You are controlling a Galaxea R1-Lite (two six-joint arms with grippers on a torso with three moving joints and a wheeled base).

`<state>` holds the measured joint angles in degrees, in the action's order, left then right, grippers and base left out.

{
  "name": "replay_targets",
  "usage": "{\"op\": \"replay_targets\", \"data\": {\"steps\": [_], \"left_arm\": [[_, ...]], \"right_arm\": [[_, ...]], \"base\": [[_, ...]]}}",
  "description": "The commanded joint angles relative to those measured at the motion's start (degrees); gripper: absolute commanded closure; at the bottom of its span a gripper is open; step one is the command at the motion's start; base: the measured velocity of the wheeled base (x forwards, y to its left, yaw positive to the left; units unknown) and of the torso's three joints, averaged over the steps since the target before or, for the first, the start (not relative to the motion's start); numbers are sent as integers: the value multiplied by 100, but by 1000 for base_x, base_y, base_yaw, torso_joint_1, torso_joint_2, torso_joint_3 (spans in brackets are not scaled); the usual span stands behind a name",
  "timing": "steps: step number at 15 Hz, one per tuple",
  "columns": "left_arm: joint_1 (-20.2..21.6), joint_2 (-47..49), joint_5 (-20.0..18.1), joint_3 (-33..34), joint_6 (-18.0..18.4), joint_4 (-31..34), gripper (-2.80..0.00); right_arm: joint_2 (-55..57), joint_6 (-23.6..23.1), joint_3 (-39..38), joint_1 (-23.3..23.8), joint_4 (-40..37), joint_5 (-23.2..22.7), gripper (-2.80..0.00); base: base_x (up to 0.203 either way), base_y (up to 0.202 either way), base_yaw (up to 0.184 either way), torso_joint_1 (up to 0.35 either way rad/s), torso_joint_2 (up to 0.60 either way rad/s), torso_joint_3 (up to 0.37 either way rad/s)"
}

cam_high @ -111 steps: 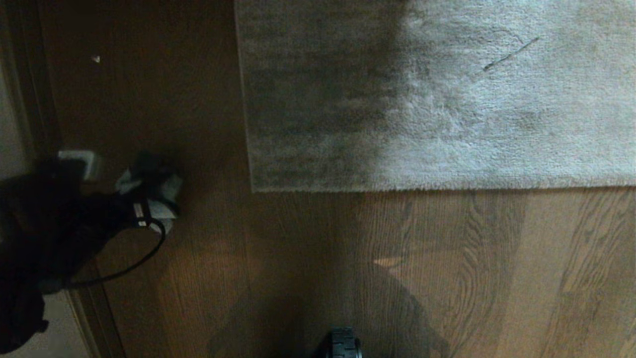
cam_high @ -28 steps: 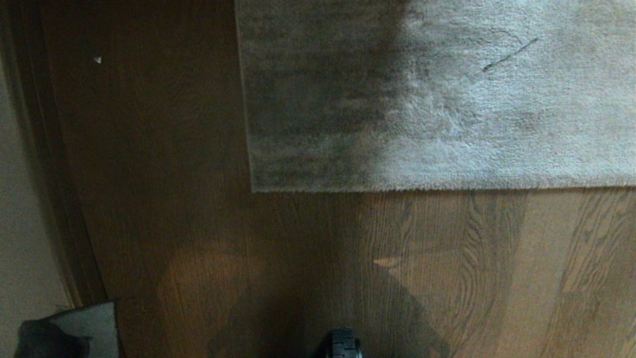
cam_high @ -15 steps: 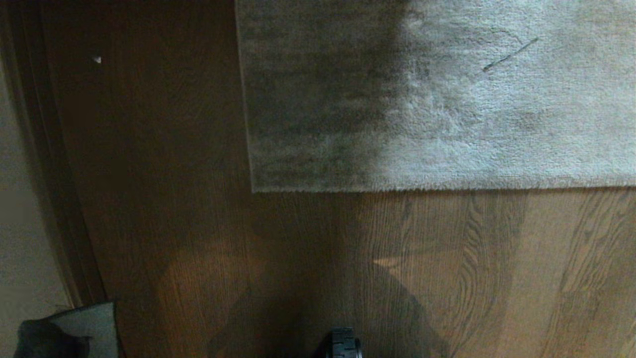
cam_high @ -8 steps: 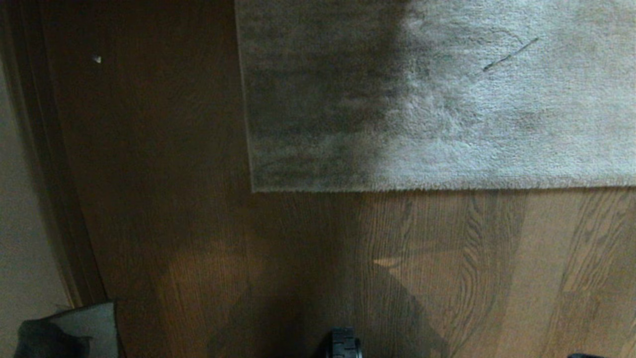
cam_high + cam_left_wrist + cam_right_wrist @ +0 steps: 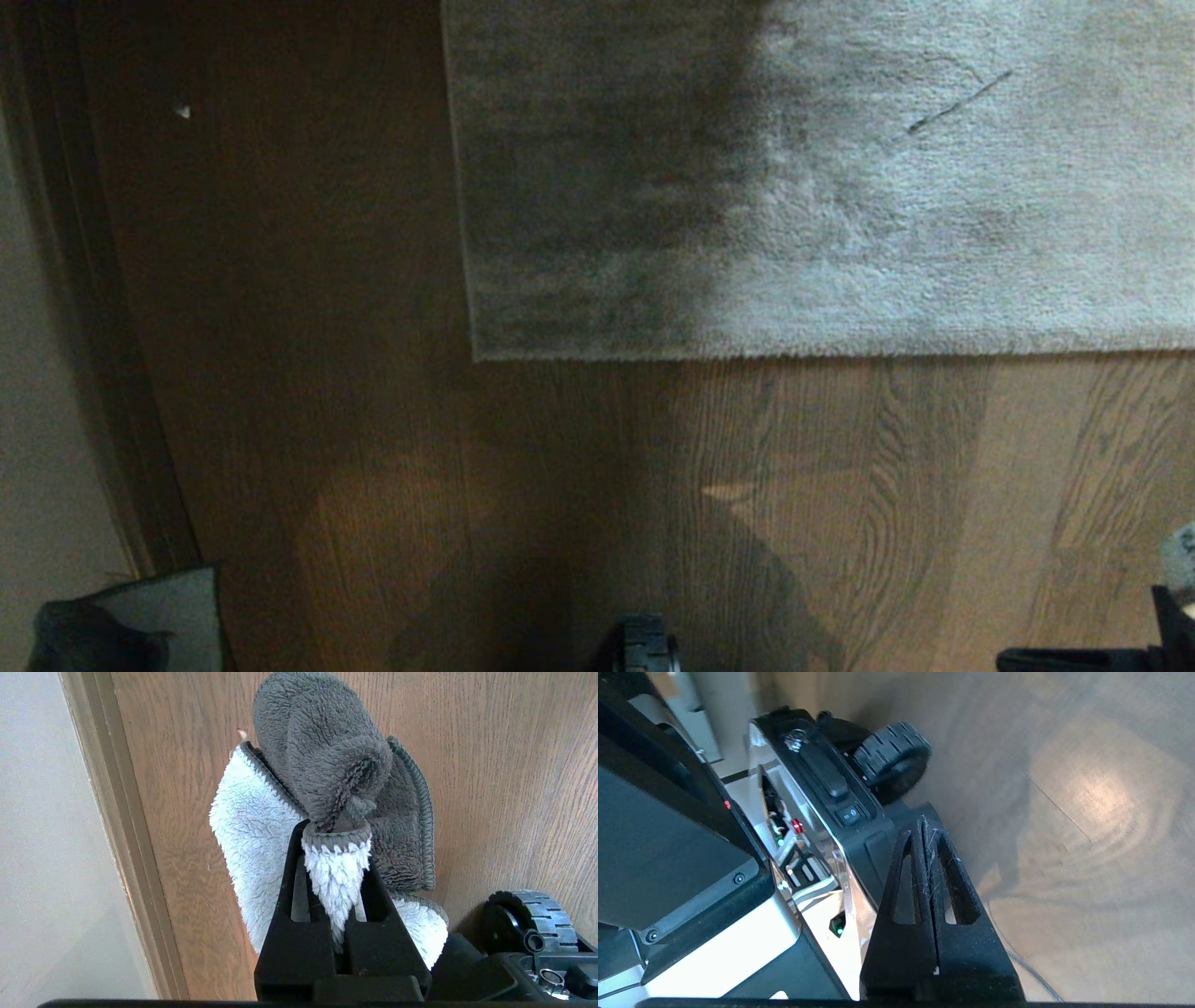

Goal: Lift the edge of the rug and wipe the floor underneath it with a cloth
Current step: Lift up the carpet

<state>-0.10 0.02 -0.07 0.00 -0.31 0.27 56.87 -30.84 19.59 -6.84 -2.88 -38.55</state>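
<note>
Hem of light grey plush rug, the rug edge [image 5: 840, 355], is laid left-right across brown wood-grain floor [image 5: 560, 485], far of both arms. Right gripper [image 5: 927, 828] is closed empty, low at near right, nearer. Grey-blue fleece cloth [image 5: 327, 793] is clamped in left gripper [image 5: 334, 858], near left.

The rug edge [image 5: 831, 355] lies flat on the floor [image 5: 560, 485], ahead of the robot's wheel [image 5: 647, 646].
</note>
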Motion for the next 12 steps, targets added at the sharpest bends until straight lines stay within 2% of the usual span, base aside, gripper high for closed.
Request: {"op": "replay_targets", "data": {"steps": [1,4,7,11,12], "left_arm": [[1,-2,-1,0,-12,0,0],[1,-2,-1,-2,-4,8,0],[1,-2,-1,-1,-4,0,0],[1,-2,-1,0,-4,0,0],[1,-2,-1,0,-4,0,0]], "right_arm": [[568,-18,-26,-303,150,-129,0],[1037,-18,-155,-448,600,-505,0],[1677,80,-254,-467,1521,-718,0],[2484,1027,-281,-689,2971,-736,0],[2689,1264,-288,-703,3323,-727,-280]], "base": [[0,0,0,0,0,0],[0,0,0,0,0,0],[0,0,0,0,0,0],[0,0,0,0,0,0],[0,0,0,0,0,0]]}}
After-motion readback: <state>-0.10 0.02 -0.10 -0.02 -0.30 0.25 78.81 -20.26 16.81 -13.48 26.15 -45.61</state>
